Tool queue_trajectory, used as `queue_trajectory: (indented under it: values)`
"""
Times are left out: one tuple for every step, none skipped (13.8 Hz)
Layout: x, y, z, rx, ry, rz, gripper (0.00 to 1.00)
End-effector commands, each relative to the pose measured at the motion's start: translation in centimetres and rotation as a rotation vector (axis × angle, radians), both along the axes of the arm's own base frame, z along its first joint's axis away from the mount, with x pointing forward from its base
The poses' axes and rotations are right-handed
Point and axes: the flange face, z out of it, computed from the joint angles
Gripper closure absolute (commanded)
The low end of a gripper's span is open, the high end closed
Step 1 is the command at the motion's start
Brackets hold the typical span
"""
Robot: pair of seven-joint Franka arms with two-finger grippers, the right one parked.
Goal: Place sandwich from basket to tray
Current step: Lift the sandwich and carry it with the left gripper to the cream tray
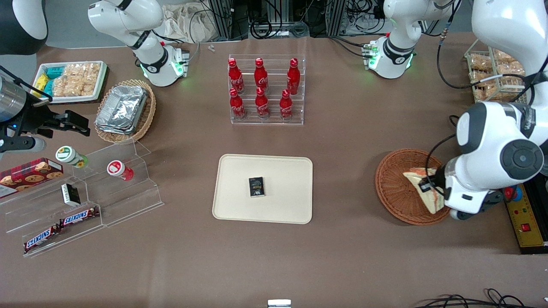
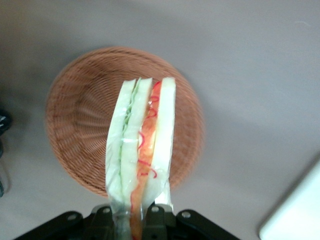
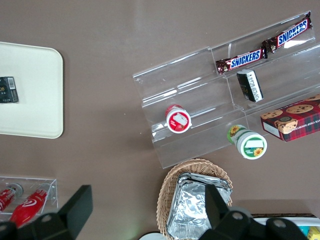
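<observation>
My gripper (image 1: 430,185) (image 2: 131,212) is shut on the sandwich (image 1: 421,188) (image 2: 142,150), a plastic-wrapped wedge of pale bread with pink-orange filling. It holds the wedge raised above the round reddish-brown wicker basket (image 1: 396,186) (image 2: 77,120), which has nothing else in it. The cream tray (image 1: 282,171) (image 2: 295,220) lies at the middle of the table, toward the parked arm's end from the basket, with a small black box (image 1: 256,187) on it.
A clear rack of red bottles (image 1: 265,90) stands farther from the camera than the tray. A control box (image 1: 526,218) sits beside the basket at the working arm's end. An acrylic stand with snacks (image 1: 81,201) and a foil-container basket (image 1: 124,109) are toward the parked arm's end.
</observation>
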Motion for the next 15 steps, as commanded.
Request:
queue_trajectory:
  values:
    - [0.4,-7.9,-0.4,-0.049,0.012,-0.15,1.0]
    - [-0.1,-11.1,-1.0,-0.053,0.016,-0.193,1.0]
    - [-0.5,-13.7,-2.6,-0.057,0.029,-0.228,1.0]
    - [-0.7,-15.9,-4.3,-0.066,0.041,-0.261,1.0]
    - [-0.7,-18.9,-5.4,-0.079,0.031,-0.292,1.0]
    - [-0.9,-21.4,-6.7,-0.084,0.029,-0.325,1.0]
    - [-0.8,-23.6,-8.1,-0.099,0.022,-0.348,1.0]
    - [-0.9,-25.6,-10.1,-0.11,0.018,-0.369,1.0]
    - [-1.4,-27.8,-12.2,-0.121,0.004,-0.393,1.0]
    - [-1.8,-29.5,-14.3,-0.12,-0.014,-0.418,1.0]
    - [-2.4,-30.6,-16.4,-0.099,-0.021,-0.43,1.0]
    - [-2.7,-31.1,-17.8,-0.075,-0.019,-0.426,1.0]
    - [-3.1,-31.6,-19.0,-0.059,-0.013,-0.426,1.0]
    - [-3.5,-32.1,-19.4,-0.056,-0.013,-0.433,1.0]
    - [-3.6,-32.2,-19.6,-0.054,-0.01,-0.434,0.91]
